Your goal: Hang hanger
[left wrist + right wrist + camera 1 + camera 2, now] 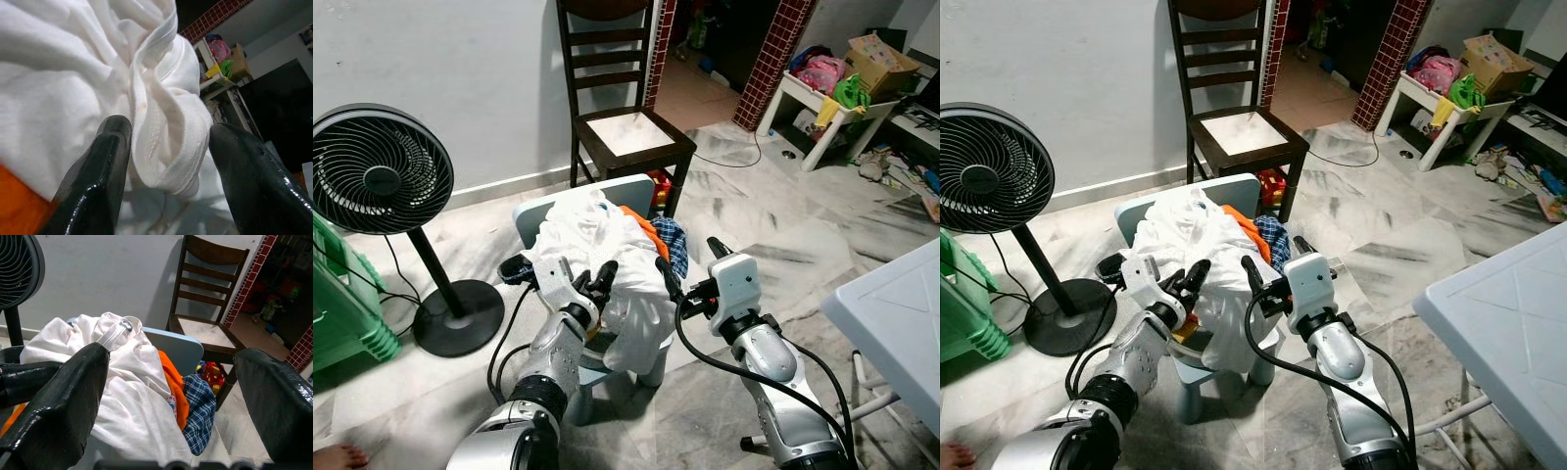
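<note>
The left pincer [585, 276] stands wide open, a fold of the white garment [161, 142] between its fingers; no hanger is discernible in the pile. Right pincer [1273, 262] open, empty, just beside. Closing may drag the whole heap off the small blue chair [636, 188]

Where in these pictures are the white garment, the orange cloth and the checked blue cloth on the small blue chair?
white garment [592, 240], left eye view, on the bunched top of the pile.
orange cloth [174, 389], right wrist view, on the fold beside the white.
checked blue cloth [199, 413], right wrist view, on its hanging middle.
</note>
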Motion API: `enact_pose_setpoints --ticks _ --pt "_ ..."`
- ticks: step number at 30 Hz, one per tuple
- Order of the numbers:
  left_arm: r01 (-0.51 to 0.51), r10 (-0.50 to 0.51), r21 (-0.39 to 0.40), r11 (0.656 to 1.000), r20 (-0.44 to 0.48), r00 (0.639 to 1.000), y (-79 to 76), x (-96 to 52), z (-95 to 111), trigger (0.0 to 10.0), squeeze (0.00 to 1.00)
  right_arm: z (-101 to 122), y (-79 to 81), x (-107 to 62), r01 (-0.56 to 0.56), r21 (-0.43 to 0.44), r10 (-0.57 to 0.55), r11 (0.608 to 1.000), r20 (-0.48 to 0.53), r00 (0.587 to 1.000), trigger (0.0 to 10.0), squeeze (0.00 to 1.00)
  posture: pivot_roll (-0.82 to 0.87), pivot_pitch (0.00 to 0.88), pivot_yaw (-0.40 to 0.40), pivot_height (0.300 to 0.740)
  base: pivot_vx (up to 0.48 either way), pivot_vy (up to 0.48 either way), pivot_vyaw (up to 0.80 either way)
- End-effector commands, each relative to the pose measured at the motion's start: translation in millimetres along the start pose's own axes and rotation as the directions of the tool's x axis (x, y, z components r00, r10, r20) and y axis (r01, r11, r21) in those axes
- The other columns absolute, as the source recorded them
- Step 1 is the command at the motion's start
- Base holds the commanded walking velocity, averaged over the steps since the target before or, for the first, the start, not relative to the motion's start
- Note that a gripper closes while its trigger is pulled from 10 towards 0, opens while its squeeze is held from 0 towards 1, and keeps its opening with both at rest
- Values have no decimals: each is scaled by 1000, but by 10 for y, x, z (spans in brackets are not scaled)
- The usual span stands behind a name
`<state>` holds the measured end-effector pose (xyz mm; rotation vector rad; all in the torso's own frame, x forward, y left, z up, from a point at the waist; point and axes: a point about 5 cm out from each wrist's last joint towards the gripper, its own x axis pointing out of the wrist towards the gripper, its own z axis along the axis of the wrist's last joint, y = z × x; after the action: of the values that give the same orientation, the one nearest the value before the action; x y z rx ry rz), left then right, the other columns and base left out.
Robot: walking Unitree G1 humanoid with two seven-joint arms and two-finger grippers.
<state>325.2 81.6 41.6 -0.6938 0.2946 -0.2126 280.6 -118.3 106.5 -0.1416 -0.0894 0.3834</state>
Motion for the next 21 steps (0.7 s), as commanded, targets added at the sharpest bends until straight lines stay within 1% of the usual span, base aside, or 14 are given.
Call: enact_pose_setpoints --ticks 1,5,9,10,11,14,15,17,18,21 --pt "50 -50 8 999 9 999 -210 102 50 10000 0 22 -12 -6 11 -6 -11 1000 4 1000 10000 0 -78 50 -117 740 0 0 0" --pt "50 -50 4 999 1 999 -240 127 66 10000 0 28 -13 8 10 -8 -10 1000 6 1000 10000 0 -79 50 -116 740 0 0 0" --pt "46 -46 -11 999 -11 999 -266 122 7 10000 0 24 -19 2 12 -7 -12 1000 5 1000 10000 0 -80 51 -115 740 0 0 0" --pt "48 -48 -15 999 -19 999 -274 112 -28 10000 0 21 -18 -1 13 -7 -13 1000 4 1000 10000 0 -80 51 -115 740 0 0 0" --pt "51 -52 -23 998 -40 998 -286 87 -114 10000 0 19 -12 -8 13 -6 -13 1000 3 1000 10000 0 -80 51 -115 740 0 0 0" --pt "48 -49 -19 999 -80 996 -294 48 -244 10000 0 19 -3 -16 12 -4 -12 1000 2 1000 10000 0 -83 58 -115 740 0 0 0" --pt "47 -49 -25 999 -96 994 -300 27 -304 10000 259 17 -3 -18 11 -4 -11 1000 1 1000 10000 0 -84 58 -116 740 0 0 0" --pt "47 -49 -25 999 -96 994 -300 27 -304 10000 259 17 -3 -18 11 -4 -11 1000 1 1000 10000 0 -84 58 -116 740 0 0 0" --pt "44 -47 -25 999 -109 993 -297 7 -354 10000 1000 18 -7 -18 10 -5 -10 1000 1 1000 10000 0 -85 59 -117 740 0 0 0" --pt "27 -28 -13 1000 -124 992 -262 -17 -394 10000 1000 22 -18 -20 11 -7 -11 1000 1 1000 10000 0 -87 60 -120 740 0 0 0"
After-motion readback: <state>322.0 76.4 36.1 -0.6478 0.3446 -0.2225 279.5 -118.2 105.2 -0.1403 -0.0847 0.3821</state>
